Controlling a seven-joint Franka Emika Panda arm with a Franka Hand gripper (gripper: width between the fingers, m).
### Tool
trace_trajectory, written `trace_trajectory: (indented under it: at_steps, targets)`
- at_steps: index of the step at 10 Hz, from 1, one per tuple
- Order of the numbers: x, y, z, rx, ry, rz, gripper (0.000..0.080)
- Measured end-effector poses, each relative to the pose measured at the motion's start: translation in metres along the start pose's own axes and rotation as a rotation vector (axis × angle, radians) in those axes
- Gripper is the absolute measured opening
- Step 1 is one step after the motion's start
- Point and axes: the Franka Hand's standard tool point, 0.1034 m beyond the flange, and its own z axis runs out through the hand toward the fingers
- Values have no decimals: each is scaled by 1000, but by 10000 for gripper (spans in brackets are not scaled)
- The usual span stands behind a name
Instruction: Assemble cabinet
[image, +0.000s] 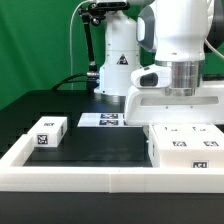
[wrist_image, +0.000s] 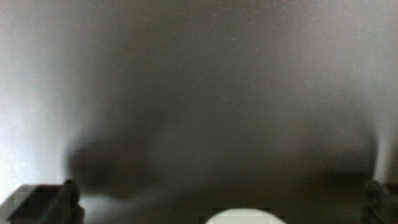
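**Op:** I'm logging from the remote desk. The black table top (image: 90, 150) fills the scene, and the white Franka arm (image: 180, 40) stands over the exterior view's right.

**Obs:** Where is the cabinet?

**Op:** I see the large white plastic cabinet box (image: 185, 145), tags on its top, at the exterior view's right. It is directly under the arm's wrist and just behind the long low white border rail (image: 90, 178) along the front.

**Obs:** Other parts?

**Op:** The flat white marker board (image: 105, 120) lies mid-table toward the back. A small white tagged block (image: 47, 132) rests well apart from the box, at the exterior view's left.

**Obs:** Fingers?

**Op:** In the wrist view the two-finger gripper (wrist_image: 214, 205) has its dark fingertips (wrist_image: 45, 205) spread wide, with a blurred grey surface between them. I cannot tell whether they touch it.
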Motion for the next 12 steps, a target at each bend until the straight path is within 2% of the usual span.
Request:
trace_trajectory:
  at_steps: [1,2,4,5,6,7,12]
  targets:
    - [0,0,0,0,0,-1,758]
    - [0,0,0,0,0,-2,591]
    - [0,-1,0,1,0,-3,315]
    - [0,-1,0,1,0,-4,130]
    - [0,-1,0,1,0,-4,42]
    - [0,-1,0,1,0,-4,3]
    - [0,-1,0,1,0,-4,2]
